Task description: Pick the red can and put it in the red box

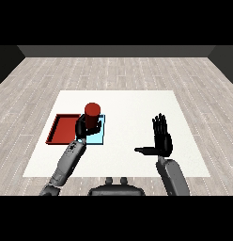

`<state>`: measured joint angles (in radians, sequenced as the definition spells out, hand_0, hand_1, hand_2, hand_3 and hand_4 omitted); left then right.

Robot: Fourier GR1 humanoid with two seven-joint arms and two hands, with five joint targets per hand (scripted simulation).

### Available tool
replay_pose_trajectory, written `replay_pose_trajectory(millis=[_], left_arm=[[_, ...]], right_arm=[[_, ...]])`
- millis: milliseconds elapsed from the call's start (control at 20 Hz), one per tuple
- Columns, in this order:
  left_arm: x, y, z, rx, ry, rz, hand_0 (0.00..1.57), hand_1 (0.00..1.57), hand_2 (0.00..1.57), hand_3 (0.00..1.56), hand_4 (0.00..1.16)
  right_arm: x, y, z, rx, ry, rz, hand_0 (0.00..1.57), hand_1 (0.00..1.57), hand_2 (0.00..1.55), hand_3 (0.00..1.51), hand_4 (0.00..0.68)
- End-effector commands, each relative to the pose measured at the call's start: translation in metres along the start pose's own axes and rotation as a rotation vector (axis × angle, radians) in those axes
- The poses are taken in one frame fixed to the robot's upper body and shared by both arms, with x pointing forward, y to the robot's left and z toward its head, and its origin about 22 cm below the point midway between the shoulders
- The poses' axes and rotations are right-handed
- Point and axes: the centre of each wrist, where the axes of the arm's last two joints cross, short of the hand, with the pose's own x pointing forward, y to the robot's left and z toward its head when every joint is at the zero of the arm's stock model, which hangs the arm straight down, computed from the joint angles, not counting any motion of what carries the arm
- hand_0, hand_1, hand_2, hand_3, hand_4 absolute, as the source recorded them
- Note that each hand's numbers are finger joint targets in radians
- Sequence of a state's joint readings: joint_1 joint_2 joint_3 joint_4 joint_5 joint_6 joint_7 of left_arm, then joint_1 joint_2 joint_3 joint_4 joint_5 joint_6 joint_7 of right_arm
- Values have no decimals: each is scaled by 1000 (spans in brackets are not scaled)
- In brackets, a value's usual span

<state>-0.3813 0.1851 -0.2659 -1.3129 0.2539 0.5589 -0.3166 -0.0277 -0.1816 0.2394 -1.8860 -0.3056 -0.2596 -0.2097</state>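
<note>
Look at the left centre of the frame: your left hand (82, 128) has its fingers curled round the lower part of the red can (92, 113), and the can stands upright in that hold. The can's top and upper body show clear above the hand, while its bottom is hidden behind the fingers, so you cannot tell whether it touches anything beneath it. In the picture the can sits right of the seam between the two trays, in front of the far middle part of the light blue tray (98, 136) and just right of the red tray (62, 128).

The red tray lies at the left of the white desk (132, 103), its dark rim showing all round a red floor. The light blue tray lies touching or just beside it on the right; much of it is covered by the hand and the can. The left forearm comes up from the lower left corner to the hand.

At the right centre of the frame, your right hand (163, 140) is well apart from the trays. Its fingers are straight and point up the frame, the thumb sticks out to the left, and it has hold of nothing. Its grey forearm rises from the lower right.
</note>
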Motion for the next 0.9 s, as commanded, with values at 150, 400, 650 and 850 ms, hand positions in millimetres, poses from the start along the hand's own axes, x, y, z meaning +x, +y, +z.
replay_pose_trajectory(millis=[150, 400, 650, 850], left_arm=[[9, 83, -35, 69, 27, -219, 1571, 1571, 1571, 1490, 1120], [-24, 136, -43, 137, 225, -434, 1571, 1571, 1550, 1488, 1112], [-59, 181, -35, 156, 420, -618, 1571, 1571, 1549, 1473, 1051], [-70, 220, -28, 211, 603, -757, 1509, 1509, 1426, 1363, 972]], right_arm=[[-13, -19, 23, -65, 42, 48, 0, 0, 0, 0, 0], [-13, -43, 13, -51, 82, 24, 0, 0, 0, 0, 0], [-20, -52, 12, -72, 98, 57, 0, 0, 0, 0, 0], [-33, -43, 16, -94, 62, 21, 0, 0, 0, 0, 0]])
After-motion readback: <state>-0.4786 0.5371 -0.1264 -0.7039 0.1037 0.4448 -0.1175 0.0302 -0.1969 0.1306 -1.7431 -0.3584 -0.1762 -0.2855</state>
